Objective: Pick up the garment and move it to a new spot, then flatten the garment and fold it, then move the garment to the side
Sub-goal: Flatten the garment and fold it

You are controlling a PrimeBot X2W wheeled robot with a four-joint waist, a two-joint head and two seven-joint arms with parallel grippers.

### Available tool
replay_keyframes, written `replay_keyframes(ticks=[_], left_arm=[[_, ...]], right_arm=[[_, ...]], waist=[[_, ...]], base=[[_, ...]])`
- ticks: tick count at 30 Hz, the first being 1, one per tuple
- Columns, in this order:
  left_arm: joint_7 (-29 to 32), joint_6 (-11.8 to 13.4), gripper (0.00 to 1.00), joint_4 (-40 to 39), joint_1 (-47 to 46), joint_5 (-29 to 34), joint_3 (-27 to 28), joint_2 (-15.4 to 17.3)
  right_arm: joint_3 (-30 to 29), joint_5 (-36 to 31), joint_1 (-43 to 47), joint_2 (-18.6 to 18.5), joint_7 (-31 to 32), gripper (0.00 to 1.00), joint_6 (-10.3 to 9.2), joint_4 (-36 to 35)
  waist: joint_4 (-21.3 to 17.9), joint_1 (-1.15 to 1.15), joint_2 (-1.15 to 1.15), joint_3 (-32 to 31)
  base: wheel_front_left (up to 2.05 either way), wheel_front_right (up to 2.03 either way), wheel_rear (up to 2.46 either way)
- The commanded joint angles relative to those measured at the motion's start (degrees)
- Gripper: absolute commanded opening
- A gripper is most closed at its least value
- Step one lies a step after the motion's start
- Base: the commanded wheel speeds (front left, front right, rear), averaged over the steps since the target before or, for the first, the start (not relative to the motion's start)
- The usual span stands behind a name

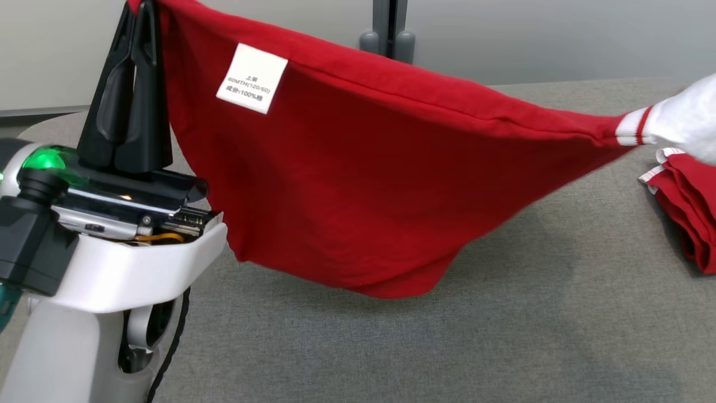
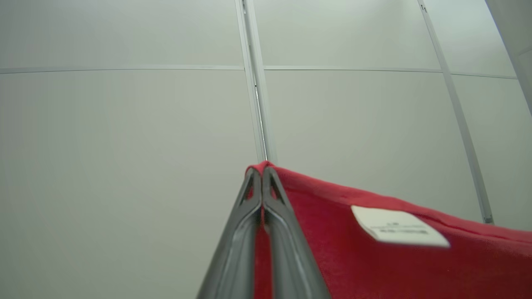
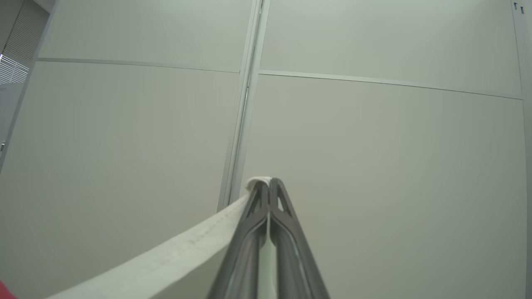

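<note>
Counted two red garments: a hanging garment (image 1: 347, 184) at centre and a folded garment (image 1: 691, 212) at 3 o'clock on the surface (image 1: 391, 347). Counted one white label (image 1: 251, 78), at 11 o'clock on the hanging garment. Counted two end effectors: left end effector (image 2: 262, 168) and right end effector (image 3: 268, 182), each with two dark fingers (image 2: 286, 249). Logged one grey surface and one grey post (image 1: 389, 28) at 12 o'clock.

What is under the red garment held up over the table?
Under the raised red cotton garment, the grey fabric-covered tabletop and the garment's shadow show. The tabletop behind the hanging cloth is hidden.
</note>
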Motion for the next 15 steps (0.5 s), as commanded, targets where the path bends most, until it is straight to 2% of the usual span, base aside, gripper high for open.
replay_keyframes(ticks=[1,9,15], left_arm=[[0.6,0.0,0.00,-0.3,-1.0,0.1,0.2,0.4],[1.3,0.0,0.00,0.0,-4.5,-0.4,-0.5,-0.5],[2.1,-1.1,0.00,3.5,-11.9,-1.5,-0.6,-1.2]], right_arm=[[-0.4,-0.1,-0.9,0.4,0.9,0.00,0.00,-1.0],[-0.7,1.1,-4.5,1.6,4.2,0.00,0.00,-2.0],[2.0,3.7,-12.8,1.9,5.3,0.00,0.00,0.9]], waist=[[-0.5,0.00,0.00,-0.4],[-0.7,0.00,0.00,1.0],[-1.0,0.00,0.00,6.7]], base=[[0.00,0.00,0.00],[0.00,0.00,0.00],[0.00,0.00,0.00]])
